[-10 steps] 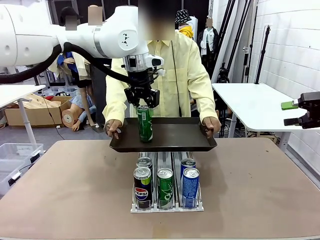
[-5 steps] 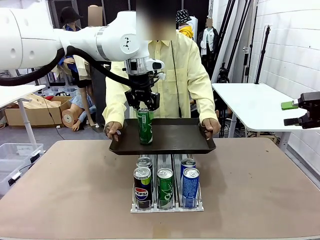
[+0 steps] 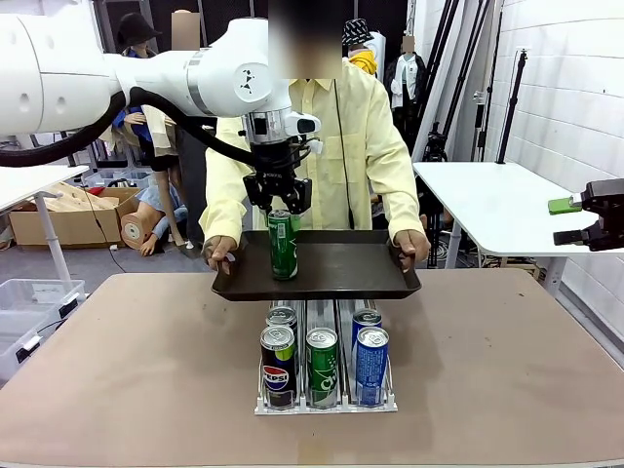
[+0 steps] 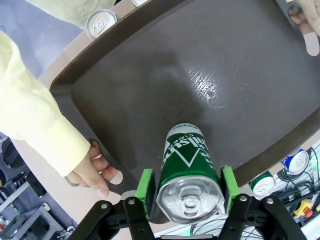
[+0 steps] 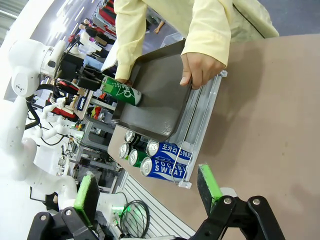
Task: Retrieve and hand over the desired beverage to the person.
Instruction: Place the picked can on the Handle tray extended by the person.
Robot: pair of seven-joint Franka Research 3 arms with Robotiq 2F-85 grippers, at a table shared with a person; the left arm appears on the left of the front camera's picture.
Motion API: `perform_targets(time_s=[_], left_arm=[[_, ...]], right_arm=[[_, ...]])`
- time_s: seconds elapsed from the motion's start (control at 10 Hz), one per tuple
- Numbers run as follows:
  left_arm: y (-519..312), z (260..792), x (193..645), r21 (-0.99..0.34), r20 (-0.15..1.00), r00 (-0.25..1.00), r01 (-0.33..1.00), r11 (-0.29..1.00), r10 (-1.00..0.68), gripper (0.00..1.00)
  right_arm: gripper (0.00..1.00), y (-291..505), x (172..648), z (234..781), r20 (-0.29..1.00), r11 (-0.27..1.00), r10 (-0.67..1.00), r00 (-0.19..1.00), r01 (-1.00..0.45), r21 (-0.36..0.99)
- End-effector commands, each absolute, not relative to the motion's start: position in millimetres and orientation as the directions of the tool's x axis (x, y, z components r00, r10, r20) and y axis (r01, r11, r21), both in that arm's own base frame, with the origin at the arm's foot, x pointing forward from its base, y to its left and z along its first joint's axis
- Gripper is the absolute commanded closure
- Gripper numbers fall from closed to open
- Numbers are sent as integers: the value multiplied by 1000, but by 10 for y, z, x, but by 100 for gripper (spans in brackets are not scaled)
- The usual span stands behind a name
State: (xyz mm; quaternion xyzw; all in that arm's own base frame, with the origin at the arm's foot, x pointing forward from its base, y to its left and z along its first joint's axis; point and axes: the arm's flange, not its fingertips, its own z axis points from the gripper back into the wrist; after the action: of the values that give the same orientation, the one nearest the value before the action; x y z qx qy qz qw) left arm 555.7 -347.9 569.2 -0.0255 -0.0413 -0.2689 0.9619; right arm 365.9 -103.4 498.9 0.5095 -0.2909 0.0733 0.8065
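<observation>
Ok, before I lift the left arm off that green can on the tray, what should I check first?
1. The green can stands upright with its base on the tray: ok.
2. The person's hands grip both ends of the tray: ok.
3. The left gripper is free of the can: cannot tell. Its pads sit close along both sides of the can.
4. The tray is held level: ok, judging by the front view.
5. The right gripper is open and off to the side, away from the tray: ok.
</observation>
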Motion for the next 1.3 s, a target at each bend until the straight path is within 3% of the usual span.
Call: perform_targets(time_s=[0.0,1.2], left_arm=[[-3465,5789,5581,-24,89,845,532,847,-528,0],[-3483,5849,5501,-26,97,849,524,851,-519,0]], right_arm=[[0,-1034,3662,4986,544,467,-180,819,-416,780],[0,-1034,3662,4986,544,467,-180,819,-416,780]])
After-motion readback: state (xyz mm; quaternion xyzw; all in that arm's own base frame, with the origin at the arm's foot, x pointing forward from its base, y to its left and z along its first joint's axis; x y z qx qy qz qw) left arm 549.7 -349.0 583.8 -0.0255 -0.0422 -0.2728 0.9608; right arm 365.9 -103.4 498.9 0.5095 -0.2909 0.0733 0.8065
